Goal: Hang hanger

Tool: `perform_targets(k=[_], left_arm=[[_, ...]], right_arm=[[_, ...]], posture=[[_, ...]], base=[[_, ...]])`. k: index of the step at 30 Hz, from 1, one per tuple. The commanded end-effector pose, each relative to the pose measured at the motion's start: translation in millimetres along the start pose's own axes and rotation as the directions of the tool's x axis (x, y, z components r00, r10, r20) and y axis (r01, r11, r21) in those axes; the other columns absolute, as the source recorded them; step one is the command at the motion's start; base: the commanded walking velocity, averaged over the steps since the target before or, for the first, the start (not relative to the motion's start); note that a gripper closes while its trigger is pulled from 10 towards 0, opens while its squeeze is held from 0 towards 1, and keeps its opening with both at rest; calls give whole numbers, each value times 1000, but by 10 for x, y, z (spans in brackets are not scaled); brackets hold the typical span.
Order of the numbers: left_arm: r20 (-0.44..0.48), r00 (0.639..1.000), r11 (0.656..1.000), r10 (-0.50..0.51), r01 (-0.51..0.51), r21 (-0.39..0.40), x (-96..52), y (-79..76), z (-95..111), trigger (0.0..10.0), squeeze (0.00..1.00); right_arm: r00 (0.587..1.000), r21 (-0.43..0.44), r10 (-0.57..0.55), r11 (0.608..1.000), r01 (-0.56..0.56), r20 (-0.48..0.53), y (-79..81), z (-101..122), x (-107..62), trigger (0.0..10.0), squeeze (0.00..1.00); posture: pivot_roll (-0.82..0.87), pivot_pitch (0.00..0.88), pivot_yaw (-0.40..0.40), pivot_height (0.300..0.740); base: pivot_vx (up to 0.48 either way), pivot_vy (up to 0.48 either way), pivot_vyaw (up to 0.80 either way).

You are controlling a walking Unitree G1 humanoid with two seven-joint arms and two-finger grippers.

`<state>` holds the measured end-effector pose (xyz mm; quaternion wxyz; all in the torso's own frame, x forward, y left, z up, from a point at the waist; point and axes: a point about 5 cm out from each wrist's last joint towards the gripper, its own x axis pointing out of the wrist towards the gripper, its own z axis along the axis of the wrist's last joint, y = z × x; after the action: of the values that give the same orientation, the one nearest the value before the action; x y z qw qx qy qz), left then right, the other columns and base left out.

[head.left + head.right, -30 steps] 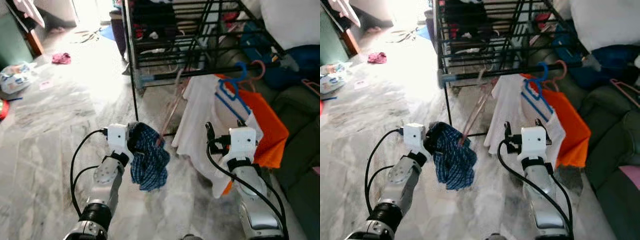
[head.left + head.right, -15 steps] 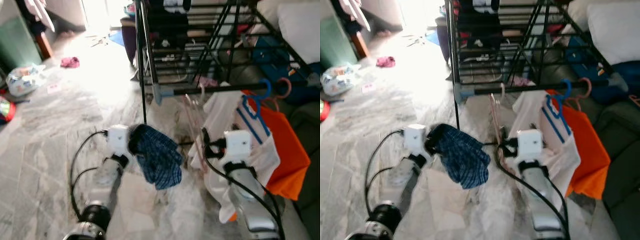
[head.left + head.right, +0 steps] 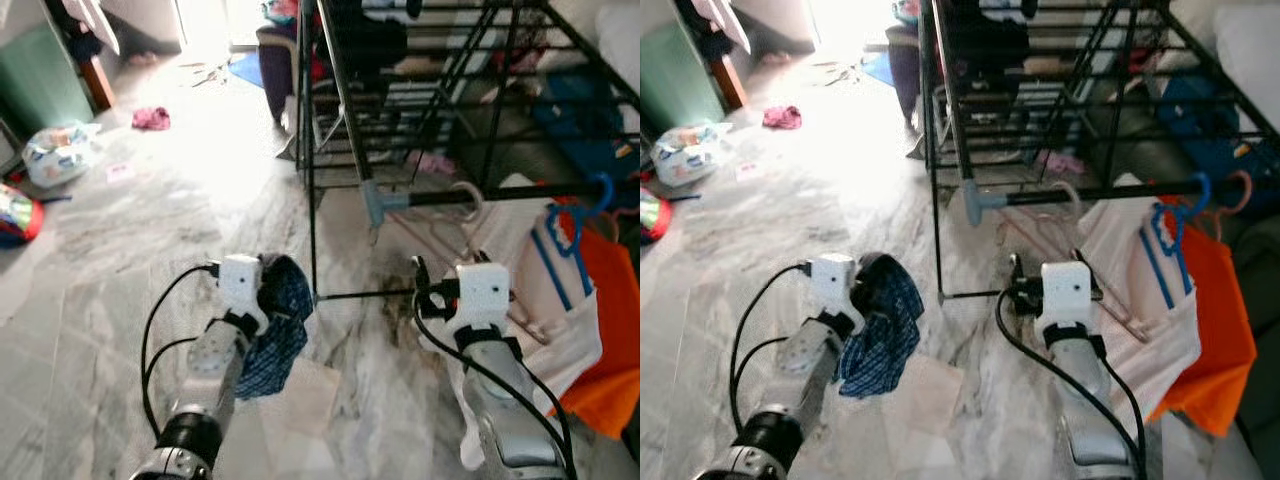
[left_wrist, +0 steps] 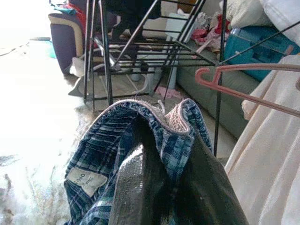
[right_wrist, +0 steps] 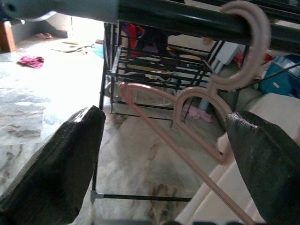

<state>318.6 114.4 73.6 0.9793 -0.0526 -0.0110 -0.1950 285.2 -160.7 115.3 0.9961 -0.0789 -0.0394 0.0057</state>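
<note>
A pink hanger [image 5: 195, 98] hangs by its hook from the black rail [image 5: 187, 18] at the end of the drying rack [image 3: 400, 60]. My right gripper [image 5: 161, 119] is open just below and in front of it, one finger on each side, touching nothing. The same hanger's hook [image 3: 463, 193] shows above the right gripper [image 3: 445, 272] in the eye views. My left gripper [image 3: 270, 287] is held out over the floor, shut on a blue plaid cloth [image 3: 272, 335] that drapes over its fingers [image 4: 140, 187] and hangs down.
A white garment [image 3: 555, 300] on a blue hanger [image 3: 590, 200] and an orange garment [image 3: 610, 380] hang from the rail to the right. More clothes lie on the rack. Bags [image 3: 60, 150] and a pink cloth [image 3: 152, 118] lie on the marble floor, far left.
The camera has moved: rack and hanging garments sit further right in the picture. The plaid cloth has swung back and hangs closer under my left gripper. The right gripper is open throughout.
</note>
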Motion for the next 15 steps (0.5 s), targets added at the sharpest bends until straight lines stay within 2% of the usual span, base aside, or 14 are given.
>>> perform_targets(k=[1, 8, 12, 14, 15], left_arm=[[-2, 1000, 1000, -29, 29, 7, 23, -71, 6, 10000, 0], [-10, 1000, 1000, -29, 29, 6, 1, -84, -21, 10000, 0], [-18, 999, 1000, -27, 27, 5, -10, -92, -38, 10000, 0], [-33, 999, 1000, -26, 26, 7, -17, -98, -64, 10000, 0], [-33, 999, 1000, -26, 26, 7, -17, -98, -64, 10000, 0]], right_arm=[[1000, -4, -1, 1000, 1, -12, -46, -18, -22, 10000, 0], [999, 5, 37, 999, -37, -7, -9, -1, -24, 10000, 0], [1000, -17, 29, 999, -29, -11, -15, -6, -22, 10000, 0], [1000, -74, -6, 997, 5, -8, -59, -16, -25, 10000, 0], [1000, -74, -6, 997, 5, -8, -59, -16, -25, 10000, 0]], posture=[[-33, 140, 4, 740], [-27, 145, -4, 740], [-29, 145, -8, 740], [-32, 146, -10, 740], [-32, 146, -10, 740]], base=[[0, 0, 0], [0, 0, 0], [0, 0, 0], [0, 0, 0], [0, 0, 0]])
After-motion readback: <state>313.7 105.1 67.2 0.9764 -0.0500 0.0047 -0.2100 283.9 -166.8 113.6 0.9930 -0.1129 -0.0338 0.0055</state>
